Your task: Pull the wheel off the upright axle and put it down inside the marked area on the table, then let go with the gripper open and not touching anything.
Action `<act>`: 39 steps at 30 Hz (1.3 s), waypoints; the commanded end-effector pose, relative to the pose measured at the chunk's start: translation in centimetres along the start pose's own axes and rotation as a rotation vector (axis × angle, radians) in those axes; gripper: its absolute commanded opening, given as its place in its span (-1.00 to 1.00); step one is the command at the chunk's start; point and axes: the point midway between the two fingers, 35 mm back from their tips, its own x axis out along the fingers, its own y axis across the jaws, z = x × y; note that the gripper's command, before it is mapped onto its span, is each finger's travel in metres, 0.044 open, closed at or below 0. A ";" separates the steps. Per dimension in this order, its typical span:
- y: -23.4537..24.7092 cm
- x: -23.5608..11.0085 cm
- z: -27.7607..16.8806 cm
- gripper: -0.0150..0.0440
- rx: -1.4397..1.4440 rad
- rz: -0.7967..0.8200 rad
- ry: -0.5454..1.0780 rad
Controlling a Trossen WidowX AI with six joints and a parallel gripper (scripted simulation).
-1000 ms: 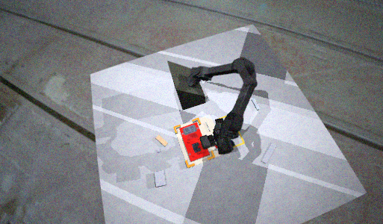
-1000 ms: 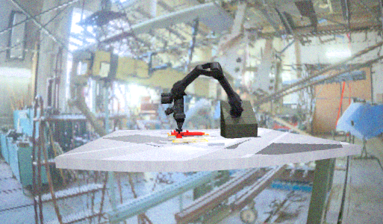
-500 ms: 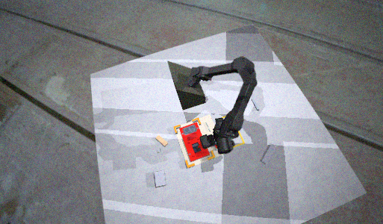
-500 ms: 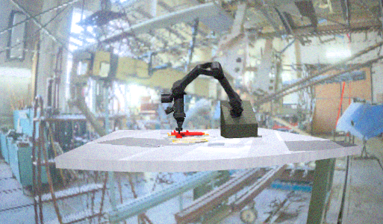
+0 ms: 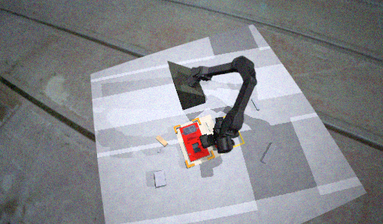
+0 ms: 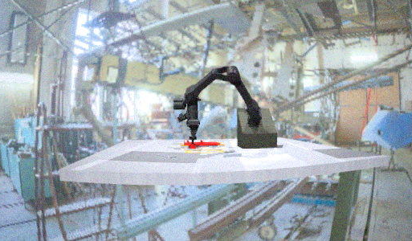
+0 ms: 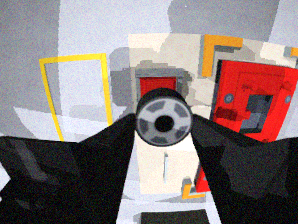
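Observation:
A small grey wheel (image 7: 162, 121) with a dark hub sits between my two dark fingers in the wrist view. My gripper (image 7: 162, 119) (image 5: 206, 141) (image 6: 193, 136) is shut on it and points straight down, low over the cream board (image 5: 206, 123) that carries the red fixture (image 5: 190, 143) (image 7: 260, 96) (image 6: 205, 143). The axle is hidden behind the wheel, and I cannot tell whether the wheel is on it. The marked area is a yellow outline (image 7: 107, 90) (image 5: 241, 142) on the table beside the board, mostly hidden under the arm in the top view.
The arm's dark base block (image 5: 188, 89) (image 6: 257, 130) stands behind the board. A small tan block (image 5: 161, 140), a grey plate (image 5: 160, 178) and two thin grey rods (image 5: 266, 152) (image 5: 255, 104) lie on the table. Orange corner marks (image 5: 176, 128) frame the red fixture.

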 end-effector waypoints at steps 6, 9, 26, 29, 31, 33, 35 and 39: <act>0.0 -0.7 0.2 -0.49 -0.003 -0.001 -0.012; 0.0 -0.8 0.2 -0.49 -0.003 -0.001 -0.013; 0.0 -1.8 0.2 -0.49 -0.002 -0.001 -0.014; 0.0 -3.0 0.1 -0.49 -0.002 -0.002 -0.014; 0.0 -4.0 -0.1 -0.49 -0.002 -0.002 -0.014; 0.0 -4.7 -0.3 -0.49 -0.002 -0.002 -0.014; 0.0 -4.8 -0.4 -0.49 -0.002 -0.002 -0.014; 1.0 -4.0 -0.7 -0.49 0.005 0.003 -0.006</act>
